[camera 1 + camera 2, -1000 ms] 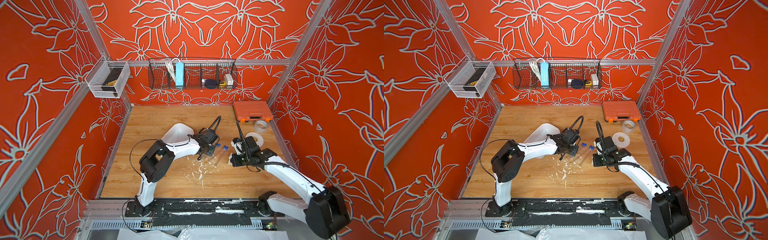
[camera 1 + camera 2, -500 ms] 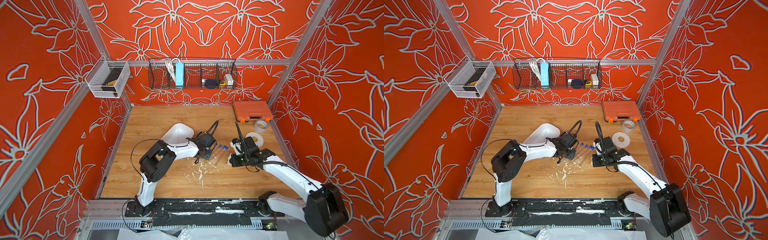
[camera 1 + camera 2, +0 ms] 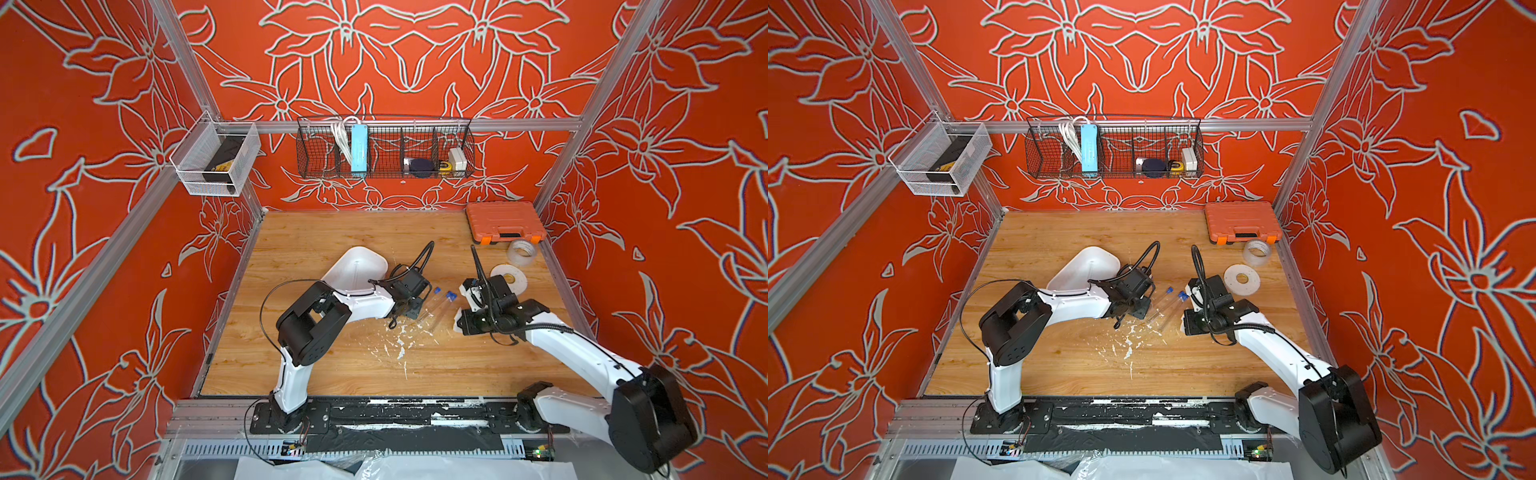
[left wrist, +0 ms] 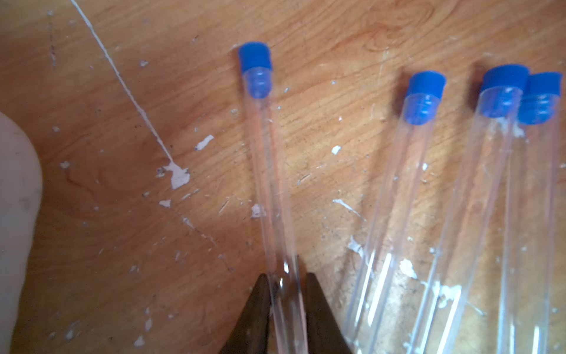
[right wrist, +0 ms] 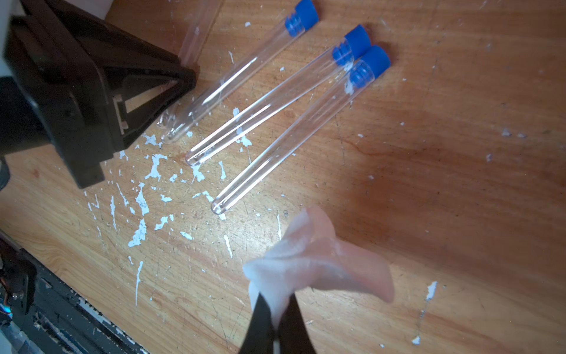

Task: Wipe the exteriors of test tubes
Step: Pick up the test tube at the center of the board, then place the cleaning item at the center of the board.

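**A:** How far along is the wiping?

**B:** Barely begun, by my reading. Over the wooden table (image 3: 332,365) the left arm (image 3: 365,301) and the right arm (image 3: 573,349) both reach toward the middle. Nothing is rubbing a tube.

**A:** What is the left gripper doing?

**B:** The left gripper (image 4: 287,280) has its fingers pressed against both sides of a fourth tube (image 4: 266,171), near its rounded closed end, with the blue cap pointing away. I cannot tell whether that tube is off the wood.

**A:** And the right?

**B:** The right gripper (image 5: 276,302) has its fingers together, pinching a crumpled white tissue (image 5: 318,263). The tissue hangs near the round ends of the loose tubes and touches none of them.

**A:** Where are the other test tubes?

**B:** Three test tubes (image 5: 269,107) lie capped on the wood, just beside the gripped one. Two of them seem to touch at the caps.

**A:** Are any of them clean?

**B:** I doubt it. White flecks (image 5: 141,199) litter the board and a few cling near two of the caps. The tissue has yet to meet the gripped tube, and the other three are left to do.
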